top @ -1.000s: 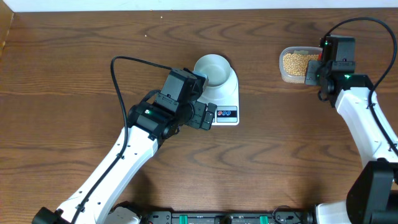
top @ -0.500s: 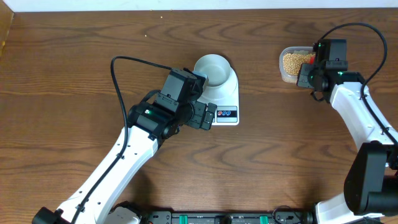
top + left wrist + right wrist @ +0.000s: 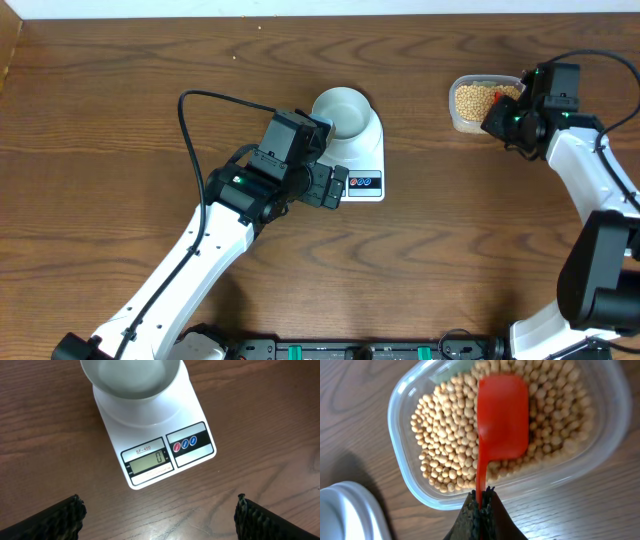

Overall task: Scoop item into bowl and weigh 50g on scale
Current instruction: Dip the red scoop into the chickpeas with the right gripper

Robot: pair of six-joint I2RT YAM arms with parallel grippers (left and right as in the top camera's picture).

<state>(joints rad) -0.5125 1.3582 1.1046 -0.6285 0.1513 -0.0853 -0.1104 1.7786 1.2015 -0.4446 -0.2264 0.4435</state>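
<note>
The tan-yellow beans (image 3: 445, 435) fill a clear plastic tub (image 3: 405, 405), which stands at the back right in the overhead view (image 3: 470, 103). My right gripper (image 3: 482, 497) is shut on the handle of a red scoop (image 3: 502, 415), whose blade lies over the beans inside the tub. The pale bowl (image 3: 340, 110) stands empty on the white scale (image 3: 362, 160). In the left wrist view the bowl (image 3: 130, 375) is on the scale (image 3: 150, 435) and the display reads 0. My left gripper (image 3: 159, 515) is open and empty, just in front of the scale.
A white rounded object (image 3: 345, 510) shows at the lower left edge of the right wrist view, beside the tub. The left arm's black cable (image 3: 200, 100) loops over the wooden table to the left of the scale.
The right wrist swung left over the tub, then tilted back to the right with the scoop kept at the beans. The left arm, bowl and scale have not moved.
</note>
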